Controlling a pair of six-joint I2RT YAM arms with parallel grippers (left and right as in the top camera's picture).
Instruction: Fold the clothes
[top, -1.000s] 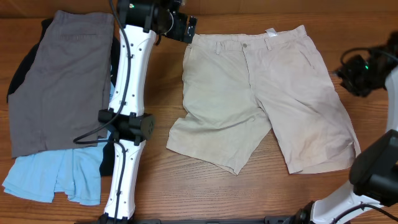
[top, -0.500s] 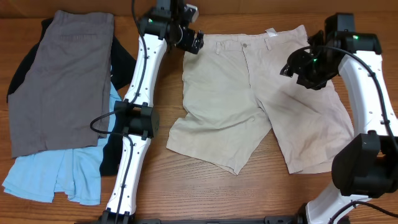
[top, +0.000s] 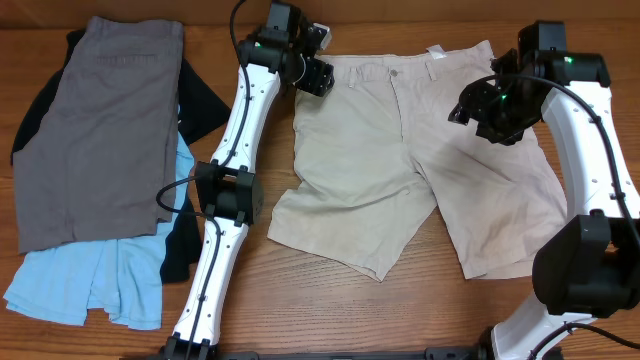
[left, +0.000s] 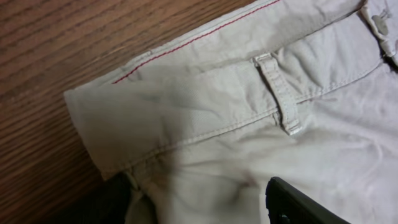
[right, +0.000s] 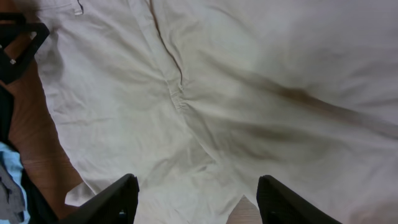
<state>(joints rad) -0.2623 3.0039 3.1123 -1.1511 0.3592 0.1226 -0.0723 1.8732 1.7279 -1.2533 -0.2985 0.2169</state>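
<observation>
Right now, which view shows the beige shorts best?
Overhead: the beige shorts show spread flat, waistband to hems. Left wrist shows only a waistband corner with a belt loop; right wrist shows much of both legs but only a bit of the waistband.

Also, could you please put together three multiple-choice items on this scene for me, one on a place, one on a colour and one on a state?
1. Where on the khaki shorts is the left gripper?
A. a leg hem
B. a top corner by the waistband
C. the crotch

2. What colour is the stitching along the shorts' top edge?
A. red
B. blue
C. green

3. How do the khaki shorts lie?
A. folded in half
B. bunched in a heap
C. spread flat, unfolded

Answers: B, since the left wrist view looks straight at the waistband corner; A, since a thin red line runs along that edge; C, since both legs lie side by side in the overhead view.
</observation>
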